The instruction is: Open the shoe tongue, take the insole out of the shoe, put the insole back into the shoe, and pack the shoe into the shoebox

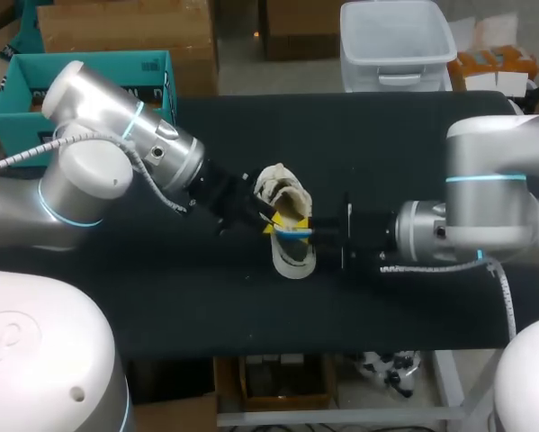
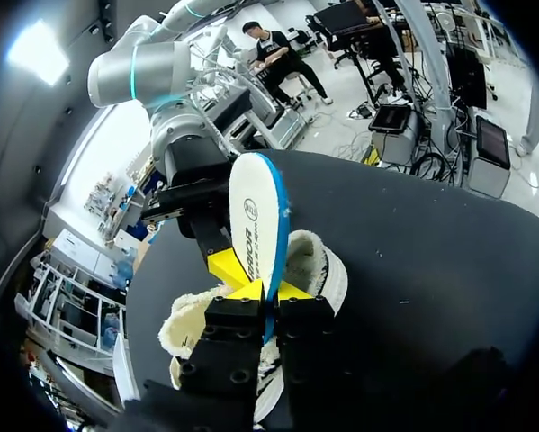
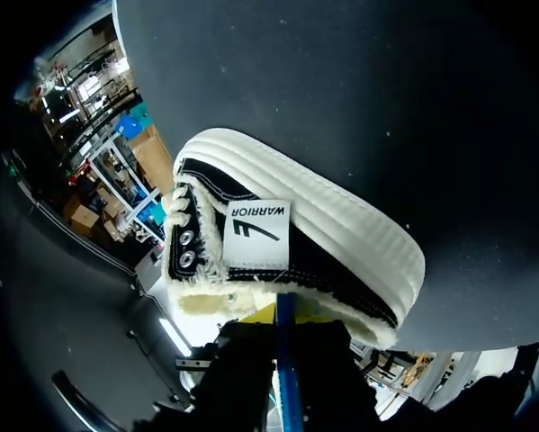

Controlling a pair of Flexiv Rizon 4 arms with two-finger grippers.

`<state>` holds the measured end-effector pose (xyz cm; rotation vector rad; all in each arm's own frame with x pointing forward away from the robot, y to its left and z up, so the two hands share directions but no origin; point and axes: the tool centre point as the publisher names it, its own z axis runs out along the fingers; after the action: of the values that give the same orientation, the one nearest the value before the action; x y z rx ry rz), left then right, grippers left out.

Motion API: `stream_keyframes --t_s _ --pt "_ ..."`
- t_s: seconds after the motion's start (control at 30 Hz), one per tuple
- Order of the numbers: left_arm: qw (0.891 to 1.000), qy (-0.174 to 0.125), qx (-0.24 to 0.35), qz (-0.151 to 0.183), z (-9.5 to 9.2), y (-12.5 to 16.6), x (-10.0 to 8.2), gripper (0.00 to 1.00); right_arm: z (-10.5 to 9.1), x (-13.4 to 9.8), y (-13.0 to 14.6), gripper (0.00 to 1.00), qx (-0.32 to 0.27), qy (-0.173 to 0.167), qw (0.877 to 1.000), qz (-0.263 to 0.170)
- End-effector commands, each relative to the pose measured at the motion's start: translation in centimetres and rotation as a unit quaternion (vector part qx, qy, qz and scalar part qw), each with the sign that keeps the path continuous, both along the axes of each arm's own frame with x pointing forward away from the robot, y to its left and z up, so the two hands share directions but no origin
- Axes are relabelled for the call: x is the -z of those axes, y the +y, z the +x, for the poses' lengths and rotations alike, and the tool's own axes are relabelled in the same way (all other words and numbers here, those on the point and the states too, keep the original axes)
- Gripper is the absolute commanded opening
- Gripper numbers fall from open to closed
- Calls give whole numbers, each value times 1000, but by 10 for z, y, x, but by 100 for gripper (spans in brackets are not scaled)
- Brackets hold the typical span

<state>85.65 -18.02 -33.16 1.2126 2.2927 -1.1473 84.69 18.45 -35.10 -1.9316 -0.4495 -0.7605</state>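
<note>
Standing on its long edge at the middle of the counter (image 1: 413, 144), the insole (image 1: 296, 231) spans the gap between the two arms, directly over the mouth of the shoe (image 1: 280, 191). The left jaws are closed narrow on the insole's left end. The right jaws are closed narrow on its right end. Whether the insole's lower edge touches the lining cannot be told.

Container 1, shoe: rests on the counter between the arms, mouth spread open.

Container 2, teal box (image 1: 17, 99): far left, top open. The left arm (image 1: 116, 153) hides its interior, and whether it stands on the counter cannot be told.

Materials:
- Shoe: black upper, cream fleece lining, white ribbed rubber band round the sole, metal eyelets, white side patch.
- Insole: thin and flat, with a rounded end, a white face and a blue rim.
- Counter: matt black.

By view:
- Head view: shows the insole only as a thin blue line.
- Left wrist view: shows the insole's white face (image 2: 256, 216) rising ahead of the left jaws.
- Right wrist view: alone shows the shoe's side (image 3: 287, 252), with patch, eyelets and ribbing, ahead of the right jaws.
</note>
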Motion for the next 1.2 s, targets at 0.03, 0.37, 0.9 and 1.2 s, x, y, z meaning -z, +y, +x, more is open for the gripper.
stream_keyframes --t_s 0.03,0.37,0.9,1.2 --pt "1000 4 -6 6 10 -6 9 0 14 7 3 0 -7 6 1000 -7" --pt "1000 15 -16 12 14 -3 14 0 5 4 5 72 4 18 1000 -16" --pt "1000 21 -16 5 6 -4 13 0 -35 -12 1 0 46 8 998 -36" --pt "1000 13 21 -15 -22 0 -5 37 -29 -8 1 0 39 2 999 -36"
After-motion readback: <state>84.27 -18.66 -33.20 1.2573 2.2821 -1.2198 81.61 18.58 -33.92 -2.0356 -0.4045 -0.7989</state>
